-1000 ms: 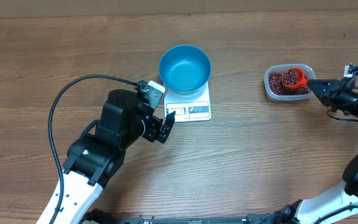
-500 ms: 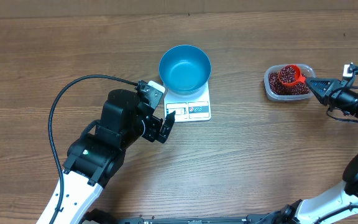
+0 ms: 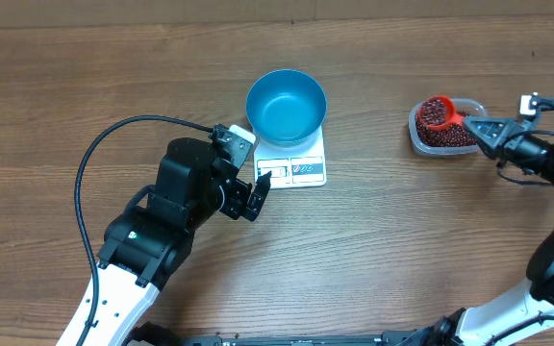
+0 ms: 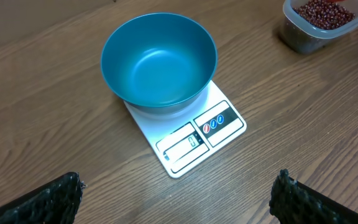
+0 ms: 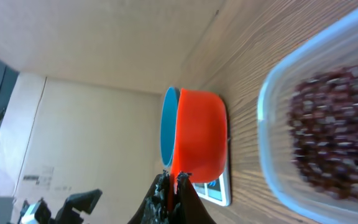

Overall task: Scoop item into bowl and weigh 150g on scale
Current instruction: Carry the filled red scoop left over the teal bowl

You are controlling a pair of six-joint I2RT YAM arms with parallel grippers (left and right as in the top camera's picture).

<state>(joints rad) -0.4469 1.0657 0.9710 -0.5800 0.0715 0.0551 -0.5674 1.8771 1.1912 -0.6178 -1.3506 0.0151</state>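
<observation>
1. Your right pincer is clamped shut on the handle of the orange-red scoop. In the right wrist view the fingertips pinch the handle from both sides.
2. Note the beans: most lie as a loose dark red pile in the clear tub, which sits toward the right edge of the bench, on the far side. A smaller heap fills the scoop's cup.
3. You have the scoop hanging over the tub's left end. The wrist view is blurred at the tub, so you cannot tell how far the cup stands above the pile.
4. Look left for the blue bowl: it stands upright on the white scale, about mid-bench and nearer the far edge, well apart from the tub.
5. You can see the bowl covers the far part of the scale. The display window and printed buttons show along the scale's near edge.
6. Your left pincer has its jaws spread wide and grips nothing. It hovers over bare wood just beside the scale's near-left corner, facing bowl and scale.
7. A black cable loops over the bench's left half, beside your left arm.
</observation>
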